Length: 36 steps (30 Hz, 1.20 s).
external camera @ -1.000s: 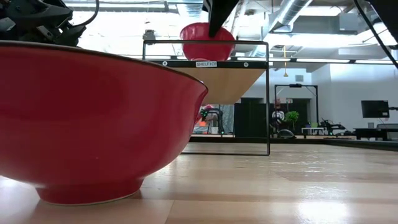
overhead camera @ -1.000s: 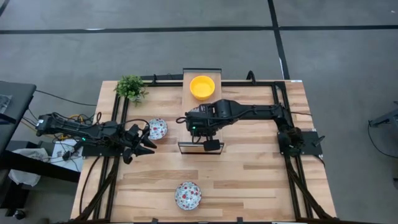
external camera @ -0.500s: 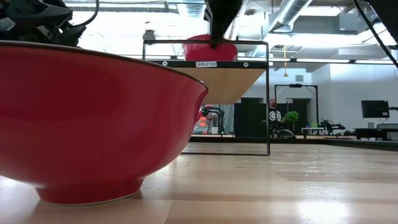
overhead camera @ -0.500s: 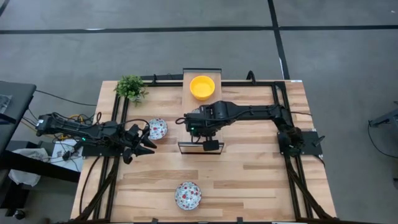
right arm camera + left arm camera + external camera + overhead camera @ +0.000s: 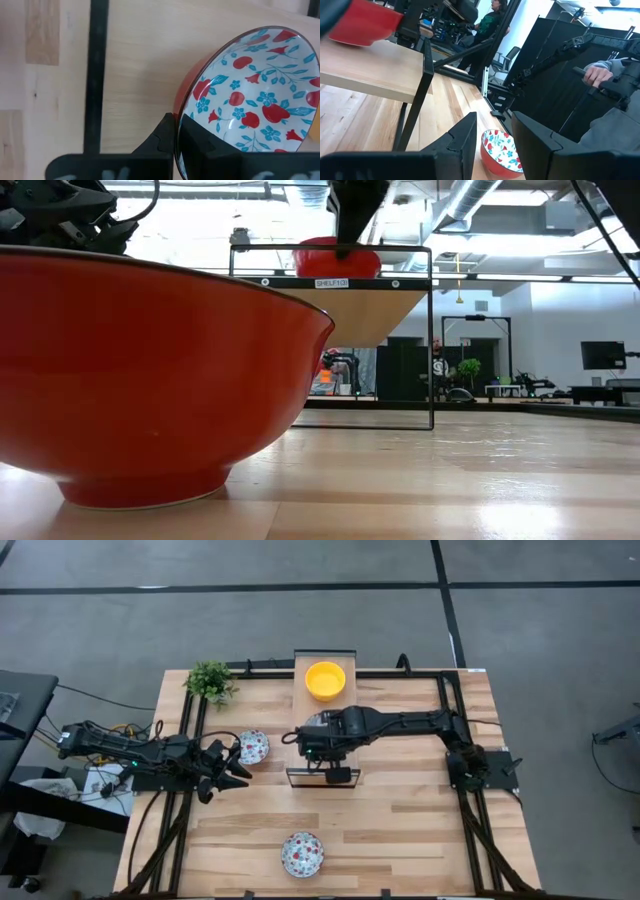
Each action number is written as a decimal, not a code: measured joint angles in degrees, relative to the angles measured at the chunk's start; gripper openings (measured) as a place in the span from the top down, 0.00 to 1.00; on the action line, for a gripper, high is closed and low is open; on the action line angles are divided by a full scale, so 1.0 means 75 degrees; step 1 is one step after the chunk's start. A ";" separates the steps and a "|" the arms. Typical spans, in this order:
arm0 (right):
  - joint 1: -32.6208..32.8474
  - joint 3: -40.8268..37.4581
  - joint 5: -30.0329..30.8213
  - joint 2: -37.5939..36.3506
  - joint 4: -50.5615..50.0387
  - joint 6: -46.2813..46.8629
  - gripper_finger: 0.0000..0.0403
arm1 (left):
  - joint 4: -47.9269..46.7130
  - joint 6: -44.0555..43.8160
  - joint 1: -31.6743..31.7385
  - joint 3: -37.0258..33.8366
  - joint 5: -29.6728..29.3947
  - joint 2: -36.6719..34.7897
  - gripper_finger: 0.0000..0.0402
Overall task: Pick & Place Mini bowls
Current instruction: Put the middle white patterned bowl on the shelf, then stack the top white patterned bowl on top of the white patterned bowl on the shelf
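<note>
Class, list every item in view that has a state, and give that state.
Right gripper: shut on the shelf bowl rim.
Left gripper: open, empty.
Side floral bowl: upright on table, untouched.
Front floral bowl: upright, untouched.
Yellow bowl: upright, empty.
Plant: upright.

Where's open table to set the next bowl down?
Bare wood lies right of the shelf, out to the table frame, and either side of the front floral bowl. Crowded: the left side, where the left gripper sits beside another floral bowl.
</note>
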 joint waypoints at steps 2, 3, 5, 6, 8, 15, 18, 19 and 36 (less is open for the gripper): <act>0.0020 0.0000 -0.0006 0.0000 0.0003 0.0003 0.99 | 0.0000 0.0000 0.0000 0.0000 -0.0001 -0.0001 0.70; 0.0037 0.0000 -0.0002 0.0000 0.0000 0.0001 0.99 | 0.0000 0.0000 -0.0001 0.0000 -0.0001 0.0001 0.70; 0.0047 0.0000 -0.0005 0.0000 0.0000 0.0000 0.98 | 0.0000 0.0000 0.0002 0.0000 -0.0001 -0.0001 0.70; 0.0047 0.0000 -0.0016 0.0000 0.0003 0.0000 0.98 | 0.0000 0.0000 0.0000 0.0000 -0.0001 -0.0001 0.70; 0.0046 0.0000 -0.0069 0.0000 0.0003 0.0000 0.96 | 0.0000 0.0002 0.0002 0.0000 0.0000 -0.0001 0.70; 0.0043 0.0003 -0.0425 0.0000 0.0038 -0.0002 0.91 | 0.0000 0.0002 0.0002 0.0000 0.0000 0.0001 0.70; 0.0038 0.0003 -0.0743 0.0000 0.0064 0.0000 0.88 | 0.0000 0.0001 0.0001 0.0000 0.0000 0.0000 0.70; 0.0044 0.0003 -0.0766 0.0000 0.0061 0.0000 0.87 | 0.0000 0.0001 0.0000 0.0000 0.0001 -0.0001 0.70; 0.0079 0.0875 -0.0786 -0.0223 -0.0175 0.0023 0.74 | -0.0001 0.0002 -0.0001 0.0000 0.0000 -0.0001 0.70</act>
